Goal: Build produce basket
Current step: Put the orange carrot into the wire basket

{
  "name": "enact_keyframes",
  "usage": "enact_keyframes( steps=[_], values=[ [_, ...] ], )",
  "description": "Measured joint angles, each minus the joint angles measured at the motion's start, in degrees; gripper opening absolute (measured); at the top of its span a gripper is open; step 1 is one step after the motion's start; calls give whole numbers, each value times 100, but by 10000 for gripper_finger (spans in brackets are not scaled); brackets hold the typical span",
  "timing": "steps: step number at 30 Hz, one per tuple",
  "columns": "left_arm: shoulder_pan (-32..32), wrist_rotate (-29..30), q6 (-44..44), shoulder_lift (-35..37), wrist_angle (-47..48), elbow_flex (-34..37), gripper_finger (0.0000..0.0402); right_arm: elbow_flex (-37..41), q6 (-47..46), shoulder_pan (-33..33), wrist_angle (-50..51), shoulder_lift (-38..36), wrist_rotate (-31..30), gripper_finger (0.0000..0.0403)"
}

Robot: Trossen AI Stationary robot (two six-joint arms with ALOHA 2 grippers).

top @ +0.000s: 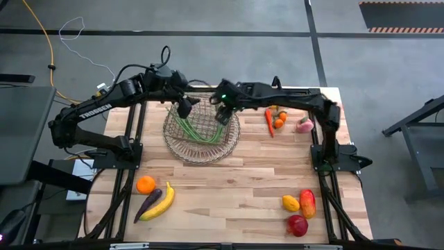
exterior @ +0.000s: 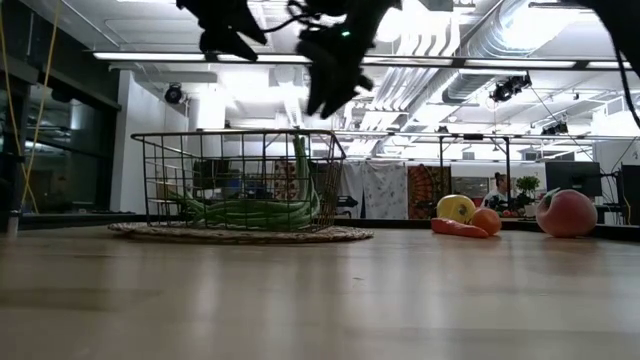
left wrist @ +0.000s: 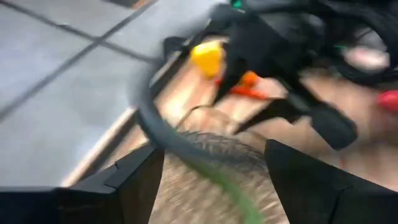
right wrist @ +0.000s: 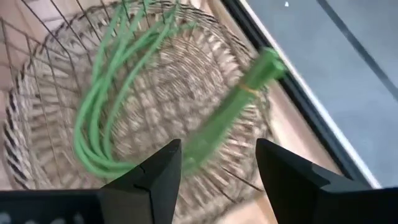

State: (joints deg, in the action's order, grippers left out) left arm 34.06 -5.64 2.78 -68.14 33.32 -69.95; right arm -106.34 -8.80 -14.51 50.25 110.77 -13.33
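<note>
Both grippers, left (top: 184, 107) and right (top: 222, 113), hover with fingers apart over the basket (top: 201, 132) at upper centre of our overhead frame. We see the green beans (top: 196, 129) lying inside it, bundled end leaning on the rim.

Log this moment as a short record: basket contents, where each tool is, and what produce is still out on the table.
basket: back centre of table
in basket: green beans only
left tool: above basket's left rim, open, empty
right tool: above basket's right side, open, empty
front left of table: orange, eggplant, banana
front right: lemon, red apple, mango
back right: carrot, small oranges, a pink fruit
</note>
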Motion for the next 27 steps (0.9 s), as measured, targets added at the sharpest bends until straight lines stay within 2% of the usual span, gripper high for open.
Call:
enact_keyframes(
  steps=[2, 4, 10, 16, 20, 23, 27],
  values=[
    [47, -636, 424, 194, -768, 407, 266, 423, 21, -76, -91, -382, 31, 197],
    [80, -937, 826, 553, -1722, 906, 266, 1058, -144, -130, -430, -914, 83, 197],
    [-27, -941, 1435, 1474, -3037, 2339, 266, 3658, -933, -31, -2117, -2907, 317, 197],
    [-237, -940, 1873, 2215, -4346, 3320, 266, 5594, -1718, 269, -4767, -4573, 209, 197],
    [-278, -954, 1802, 2430, -4198, 3468, 266, 6154, -1730, 376, -5453, -5158, -23, 197],
    [-271, -918, 1628, 2437, -4042, 3467, 266, 6224, -1836, 340, -5425, -5365, -27, 197],
    [-275, -919, 1907, 2437, -4141, 3466, 266, 5995, -1947, 288, -5029, -5390, -15, 197]
  ],
)
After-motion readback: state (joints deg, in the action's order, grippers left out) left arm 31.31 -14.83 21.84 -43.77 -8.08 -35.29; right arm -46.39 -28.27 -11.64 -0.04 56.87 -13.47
